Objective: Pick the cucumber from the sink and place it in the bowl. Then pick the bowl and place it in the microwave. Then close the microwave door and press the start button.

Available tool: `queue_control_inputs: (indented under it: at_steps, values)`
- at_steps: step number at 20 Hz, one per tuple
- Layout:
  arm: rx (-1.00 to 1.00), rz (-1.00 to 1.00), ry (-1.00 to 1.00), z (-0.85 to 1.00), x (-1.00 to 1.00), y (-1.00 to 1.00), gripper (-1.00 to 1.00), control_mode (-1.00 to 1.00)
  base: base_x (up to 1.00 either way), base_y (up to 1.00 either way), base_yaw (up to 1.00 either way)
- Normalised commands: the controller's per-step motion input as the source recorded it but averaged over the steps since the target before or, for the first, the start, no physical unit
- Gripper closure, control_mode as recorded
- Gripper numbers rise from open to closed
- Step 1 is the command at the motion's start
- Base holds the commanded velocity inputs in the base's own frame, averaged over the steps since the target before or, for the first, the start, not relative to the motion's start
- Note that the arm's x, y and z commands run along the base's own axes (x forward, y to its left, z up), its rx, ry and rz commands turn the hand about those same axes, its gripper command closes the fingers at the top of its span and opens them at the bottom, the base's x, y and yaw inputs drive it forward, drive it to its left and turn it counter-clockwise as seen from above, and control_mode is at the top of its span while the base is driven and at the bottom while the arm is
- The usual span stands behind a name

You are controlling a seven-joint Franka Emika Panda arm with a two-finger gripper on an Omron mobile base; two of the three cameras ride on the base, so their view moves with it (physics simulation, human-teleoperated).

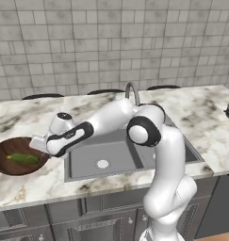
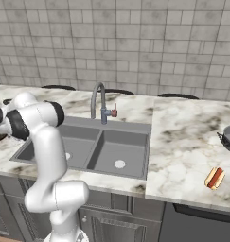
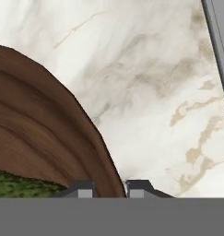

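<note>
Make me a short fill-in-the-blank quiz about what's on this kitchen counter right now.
1. The cucumber lies inside the ____.
2. The gripper straddles the bowl's ____.
3. The faucet stands behind the ____.
4. The sink has ____ basins.

Missing words: bowl; rim; sink; two

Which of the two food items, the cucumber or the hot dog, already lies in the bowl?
The cucumber: it lies inside the brown wooden bowl at the counter's left end. The hot dog lies bare on the counter, right of the sink.
</note>
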Motion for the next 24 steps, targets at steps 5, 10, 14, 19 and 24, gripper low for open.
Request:
queue_control_inputs:
  at_steps: [5, 10, 14, 19, 24]
  values:
    - [-0.01, -0.11, 0.0, 0.96, -0.08, -0.41, 1.0, -1.0, 0.0, 0.0, 0.0]
    - [-0.15, -0.1, 0.0, 1.0, -0.03, -0.56, 1.0, -1.0, 0.0, 0.0, 0.0]
    - [-0.2, -0.03, 0.0, 1.0, -0.19, -0.58, 1.0, -1.0, 0.0, 0.0, 0.0]
    - [-0.13, -0.09, 0.0, 1.0, -0.19, -0.6, 1.0, -1.0, 0.0, 0.0, 0.0]
    - [-0.02, -0.22, 0.0, 0.72, -0.27, -0.74, 1.0, -1.0, 0.0, 0.0, 0.0]
